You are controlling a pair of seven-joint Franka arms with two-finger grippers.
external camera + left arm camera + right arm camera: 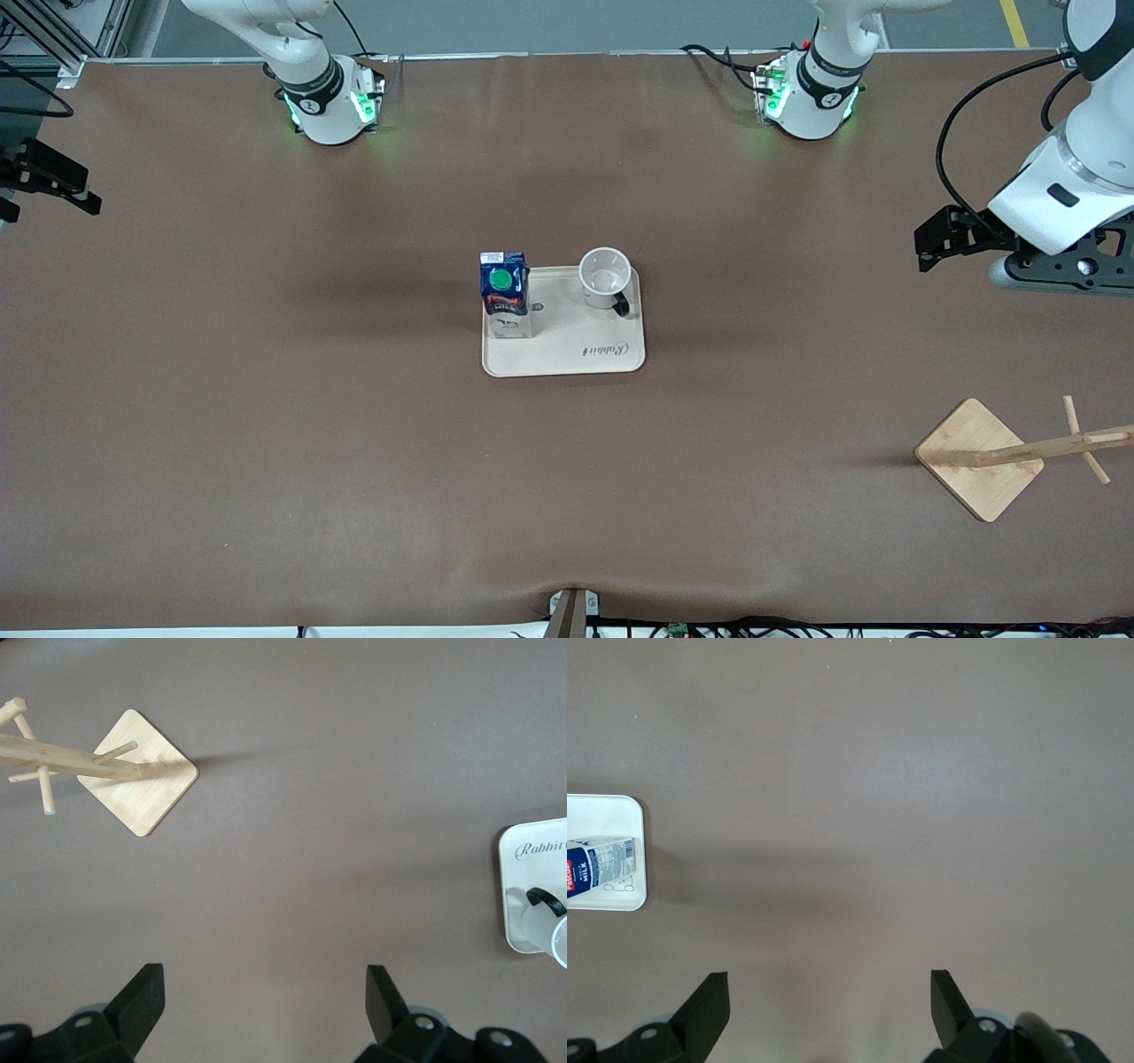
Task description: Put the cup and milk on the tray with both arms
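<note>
Milk (504,292) and cup (606,277) are both seen upright on the tray (567,354), which lies mid-counter (266,399): the milk at the tray's end toward the right arm, the cup at the end toward the left arm, well apart. The left gripper (266,1014) is held open and empty over bare counter near the wooden stand (982,459). The right gripper (830,1010) is likewise open and empty, over bare counter at the right arm's end.
</note>
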